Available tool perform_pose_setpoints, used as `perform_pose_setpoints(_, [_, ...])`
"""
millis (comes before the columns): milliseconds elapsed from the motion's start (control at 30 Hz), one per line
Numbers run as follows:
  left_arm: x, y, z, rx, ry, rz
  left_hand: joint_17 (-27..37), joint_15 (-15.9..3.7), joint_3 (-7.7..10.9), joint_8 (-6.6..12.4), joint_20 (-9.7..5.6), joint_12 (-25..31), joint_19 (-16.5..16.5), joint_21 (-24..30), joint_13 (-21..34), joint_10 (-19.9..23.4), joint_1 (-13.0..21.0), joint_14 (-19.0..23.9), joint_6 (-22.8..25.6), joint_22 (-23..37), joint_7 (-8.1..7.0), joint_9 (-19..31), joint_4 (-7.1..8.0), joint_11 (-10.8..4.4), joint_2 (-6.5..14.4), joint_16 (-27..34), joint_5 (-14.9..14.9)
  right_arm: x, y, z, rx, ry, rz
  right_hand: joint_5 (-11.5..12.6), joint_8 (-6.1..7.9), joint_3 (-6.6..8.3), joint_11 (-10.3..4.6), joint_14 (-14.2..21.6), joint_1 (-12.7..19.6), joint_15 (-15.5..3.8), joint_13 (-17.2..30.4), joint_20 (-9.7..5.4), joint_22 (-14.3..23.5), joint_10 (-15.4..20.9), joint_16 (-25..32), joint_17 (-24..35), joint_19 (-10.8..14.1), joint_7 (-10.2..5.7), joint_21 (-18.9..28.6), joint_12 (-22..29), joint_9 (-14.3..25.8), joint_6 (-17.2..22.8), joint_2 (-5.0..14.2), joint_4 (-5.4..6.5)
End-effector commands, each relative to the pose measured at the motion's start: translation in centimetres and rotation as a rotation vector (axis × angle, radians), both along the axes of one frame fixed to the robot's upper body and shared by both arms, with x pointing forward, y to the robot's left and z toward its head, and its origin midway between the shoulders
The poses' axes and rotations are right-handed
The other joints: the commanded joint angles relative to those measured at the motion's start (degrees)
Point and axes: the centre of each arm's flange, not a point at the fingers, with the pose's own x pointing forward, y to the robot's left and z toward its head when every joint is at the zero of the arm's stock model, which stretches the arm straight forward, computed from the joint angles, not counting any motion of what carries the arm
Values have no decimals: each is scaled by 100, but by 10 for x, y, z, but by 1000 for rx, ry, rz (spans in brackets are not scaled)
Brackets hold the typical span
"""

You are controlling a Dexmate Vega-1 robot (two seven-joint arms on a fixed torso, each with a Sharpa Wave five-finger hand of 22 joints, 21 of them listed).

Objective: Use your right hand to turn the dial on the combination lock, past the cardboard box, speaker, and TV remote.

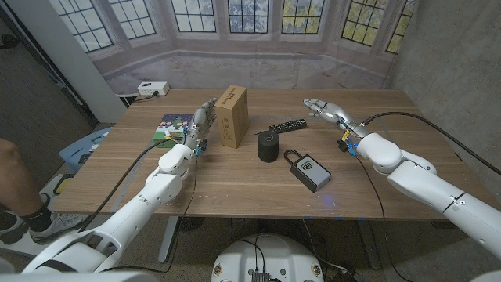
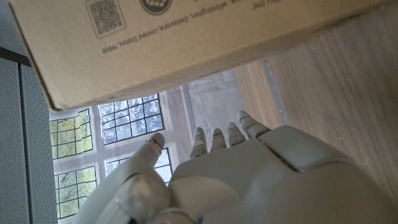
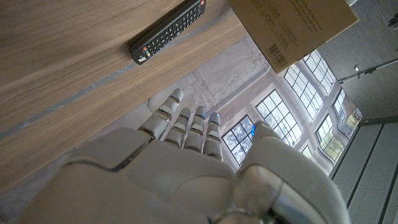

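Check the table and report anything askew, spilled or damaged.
Nothing stands out. The cardboard box stands upright, the speaker is upright, the TV remote lies flat, and the combination lock lies flat, untouched. Both the left hand and right hand hold nothing.

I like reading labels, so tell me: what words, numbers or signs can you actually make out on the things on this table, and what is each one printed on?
"Wilmington, Delaware, United States, 19808": upside down on the cardboard box, beside a code square and a round logo.
Other print on the box: blurred.
Barcode and lines of text on the box: too small.
Remote buttons: too small.
Lock dial marks: too small.
Speaker: no text visible.
Green book cover: unreadable.
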Motion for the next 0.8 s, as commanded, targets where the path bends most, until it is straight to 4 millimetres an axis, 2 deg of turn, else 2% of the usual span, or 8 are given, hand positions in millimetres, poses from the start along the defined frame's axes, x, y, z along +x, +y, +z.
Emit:
perform_pose_setpoints(33, [-14, -2, -7, -11, -11, 7, 29, 13, 37, 13, -5, 20, 58, 16, 24, 14, 43, 18, 53, 11, -21, 11, 0, 2, 14, 7, 9, -18, 5, -2, -121, -22, -28, 33, 6, -4, 13, 62, -31, -154, 5, -344, 18, 32, 21, -1, 21, 10, 25, -4, 13, 23, 6, -43])
perform_pose_setpoints(500, [-20, 2, -11, -17, -17, 13, 30, 20, 42, -5, -1, 19, 70, 17, 25, 24, 38, 29, 54, 12, -32, 13, 2, -2, 11, 7, 8, -30, 16, 3, -282, -37, -50, 37, -5, 6, 17, 55, -41, -149, -1, -337, 17, 42, 8, -19, 22, 9, 24, -20, 9, 21, 3, -74])
perform_pose_setpoints(800, [-20, 9, -10, -14, -23, 21, 30, 50, 45, -17, 17, 27, 76, 16, 25, 53, 33, 49, 52, 12, -34, 15, 3, 16, 7, 11, 7, -43, 18, 4, -376, -45, -109, 38, -45, 14, -37, 1, -47, -163, -5, -346, 17, -77, -15, -28, -4, 10, 14, -78, 7, -70, 10, -108])
